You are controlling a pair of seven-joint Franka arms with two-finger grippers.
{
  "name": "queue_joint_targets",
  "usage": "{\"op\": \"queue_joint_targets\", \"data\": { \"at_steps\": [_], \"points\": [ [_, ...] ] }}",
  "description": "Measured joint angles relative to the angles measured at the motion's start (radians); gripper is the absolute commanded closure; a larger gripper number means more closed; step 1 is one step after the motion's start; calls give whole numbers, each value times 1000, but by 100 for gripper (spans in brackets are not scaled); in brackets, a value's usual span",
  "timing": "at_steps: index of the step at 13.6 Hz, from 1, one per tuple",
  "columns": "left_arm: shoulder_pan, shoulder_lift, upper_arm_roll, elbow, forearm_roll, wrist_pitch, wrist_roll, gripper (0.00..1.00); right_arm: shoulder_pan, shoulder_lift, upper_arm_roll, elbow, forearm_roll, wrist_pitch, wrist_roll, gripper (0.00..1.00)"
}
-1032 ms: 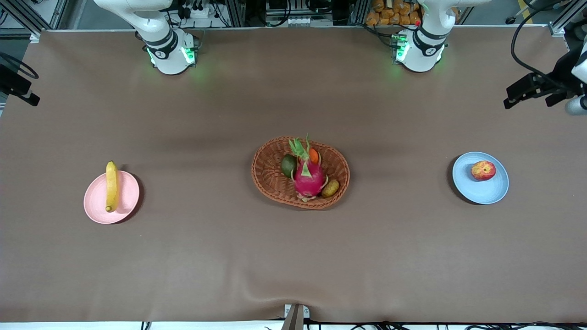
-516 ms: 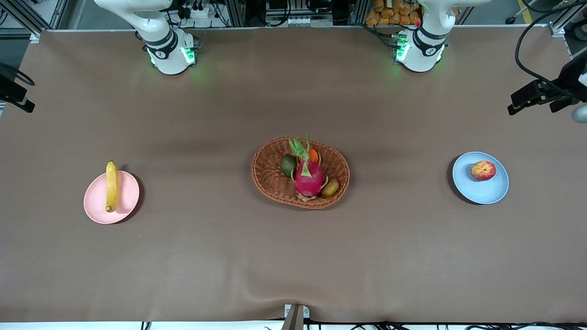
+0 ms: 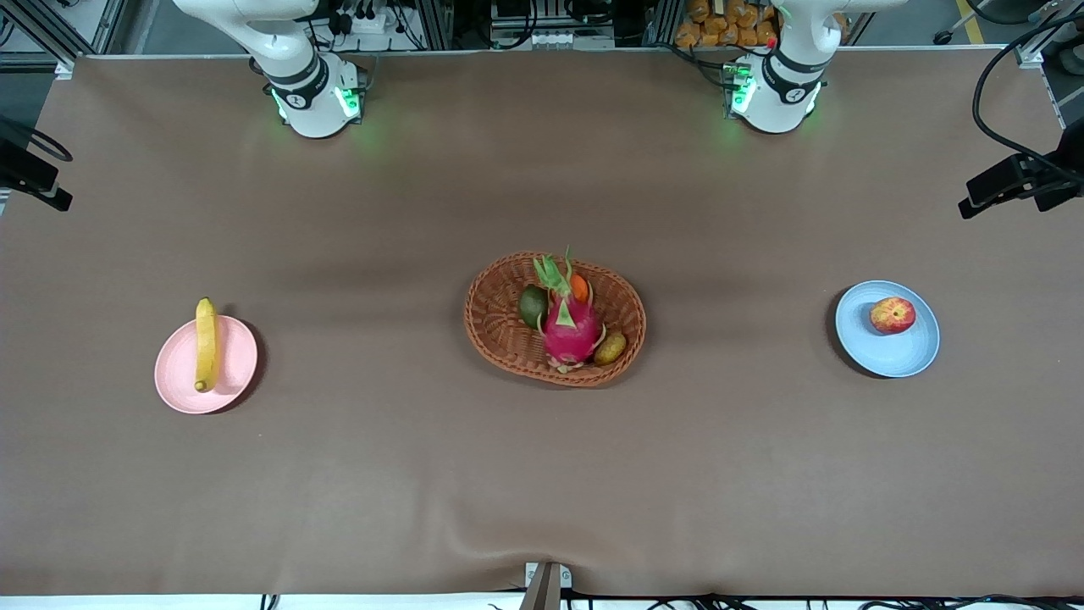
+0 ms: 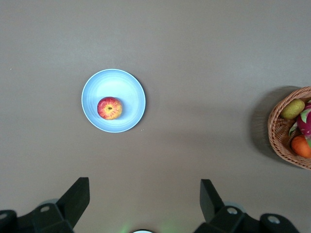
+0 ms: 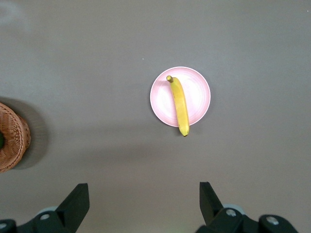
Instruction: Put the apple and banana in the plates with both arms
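The yellow banana (image 3: 206,343) lies on the pink plate (image 3: 233,373) toward the right arm's end of the table; its end farther from the front camera overhangs the rim. It also shows in the right wrist view (image 5: 179,104) on the pink plate (image 5: 197,94). The red apple (image 3: 893,315) sits on the blue plate (image 3: 885,352) toward the left arm's end, and shows in the left wrist view (image 4: 110,108) on that plate (image 4: 129,92). My left gripper (image 4: 144,180) is open and empty, high over bare table. My right gripper (image 5: 144,184) is open and empty, high over bare table.
A woven brown basket (image 3: 500,326) stands mid-table holding a magenta dragon fruit (image 3: 570,332), a green avocado (image 3: 532,305), an orange fruit and a small brownish oval fruit. The left arm's hand (image 3: 1020,180) and the right arm's hand (image 3: 34,178) show at the table's ends.
The left arm's hand has moved outward toward its end of the table and a little lower in the front view. The right arm's hand shifted slightly. The fruit and plates have not moved.
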Motion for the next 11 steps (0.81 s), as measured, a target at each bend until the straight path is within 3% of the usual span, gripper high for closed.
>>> {"op": "queue_joint_targets", "data": {
  "at_steps": [11],
  "points": [
    [-4,0,-5,7,0,0,1,0,0,8,1,0,0,-8,-1,0]
  ]
}}
